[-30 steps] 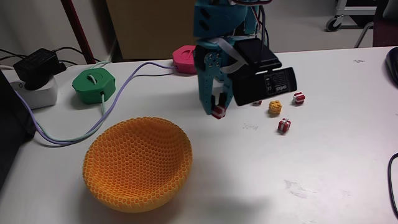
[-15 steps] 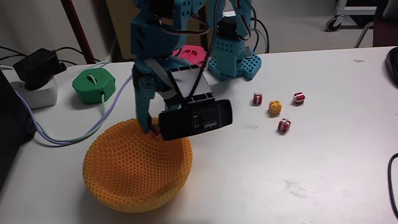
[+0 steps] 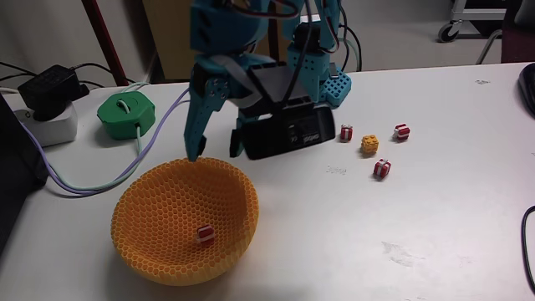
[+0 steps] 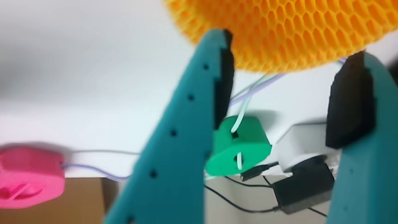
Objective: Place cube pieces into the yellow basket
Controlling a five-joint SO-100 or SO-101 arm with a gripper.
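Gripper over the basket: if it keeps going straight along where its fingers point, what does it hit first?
Probably the yellow basket: the open gripper points down at its near rim, with nothing between the fingers. Depth is unclear, so it may just miss the rim.

Count, fixed view: striped cube pieces, four — one in the yellow basket (image 3: 185, 224) at (image 3: 203, 233), three on the desk (image 3: 401, 226) at (image 3: 346, 133), (image 3: 402, 131), (image 3: 382, 168). Yellow-orange dotted cube (image 3: 369, 144): one. Baskets: one. Hexagonal pucks: two, green puck (image 3: 125, 111) and pink puck (image 4: 28, 174). Arms: one, with one pincer (image 4: 280, 93).
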